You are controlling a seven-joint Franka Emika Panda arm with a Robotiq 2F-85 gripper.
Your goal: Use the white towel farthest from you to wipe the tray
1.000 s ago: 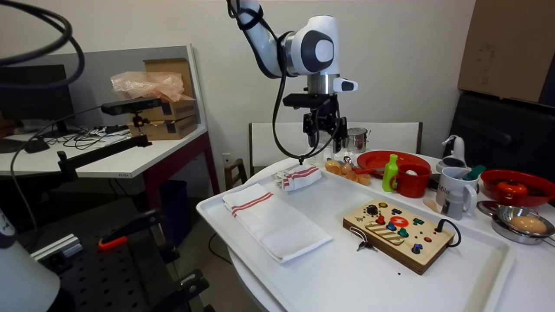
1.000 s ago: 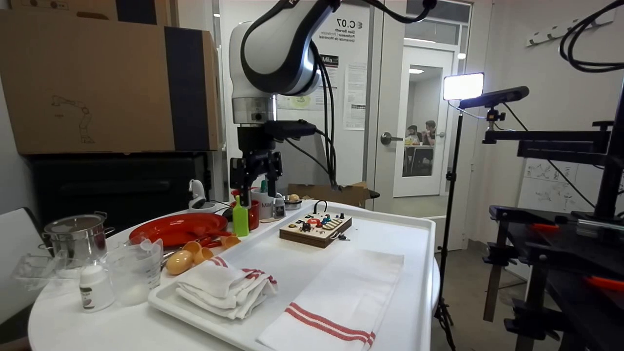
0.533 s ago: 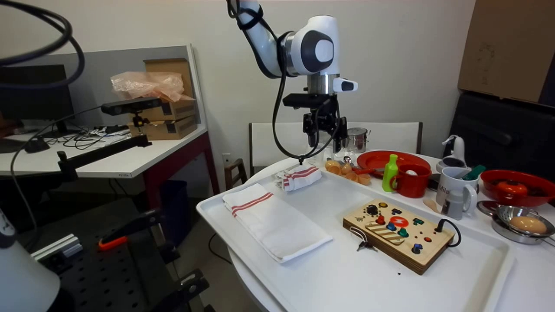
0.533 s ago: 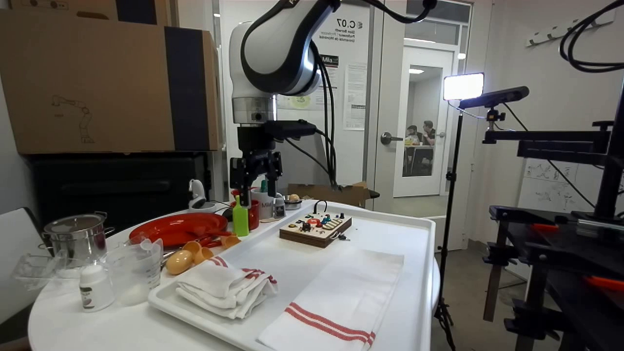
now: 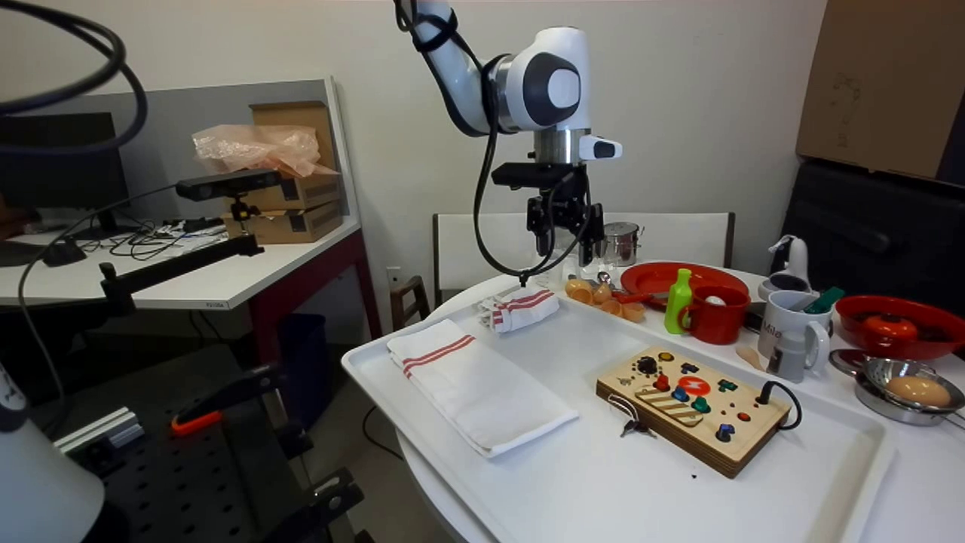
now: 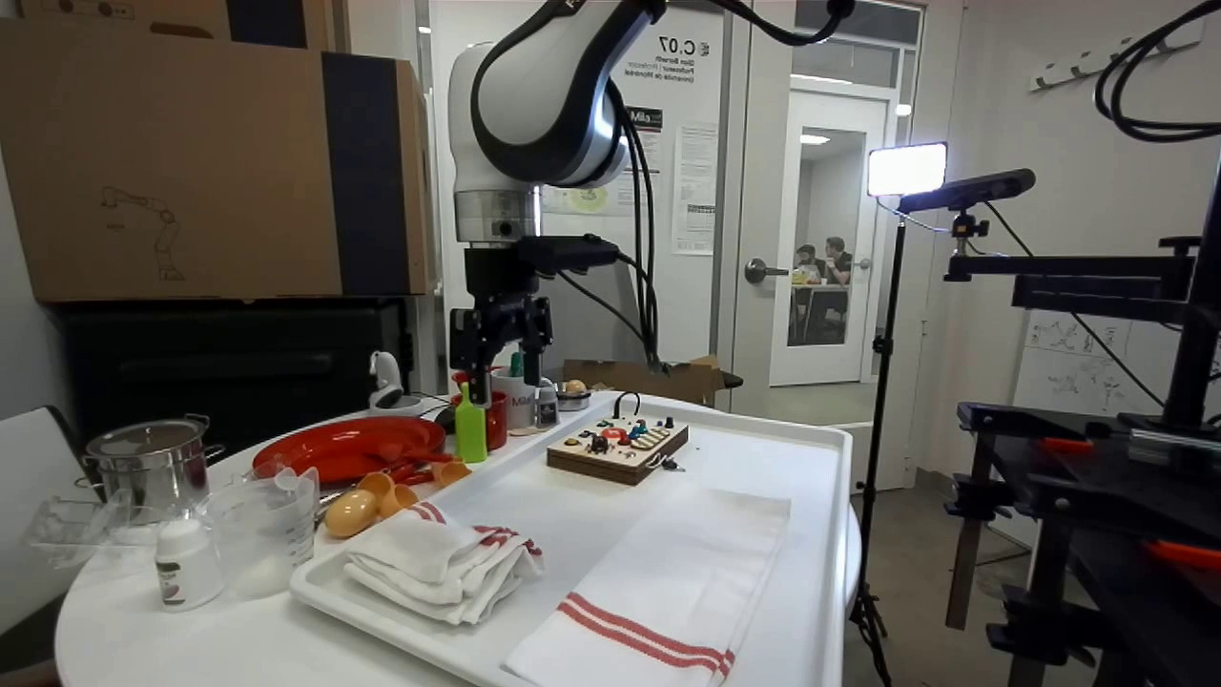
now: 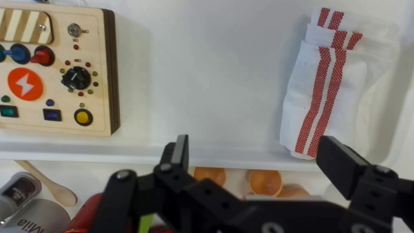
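Note:
The white towel [image 5: 528, 309] is a thick folded bundle with red stripes. It lies in a corner of the large white tray [image 5: 588, 490], and both show in an exterior view [image 6: 448, 568] too. My gripper [image 5: 565, 255] is open and empty, raised above the table beside the tray's long edge. In the wrist view, the gripper [image 7: 254, 136] spans over the tray's rim [image 7: 233, 160]. The towel [image 7: 326, 97] lies ahead of the right finger, which overlaps its near corner in the picture. The gripper is apart from the towel.
A larger flat towel [image 5: 482, 392] and a wooden board with knobs [image 7: 97, 123] lie in the tray. Orange egg shells [image 7: 265, 183], a green bottle [image 5: 679, 302], a red mug [image 5: 716, 315], a red plate [image 6: 353, 448] and a clear measuring cup [image 6: 262, 534] stand along the tray's edge.

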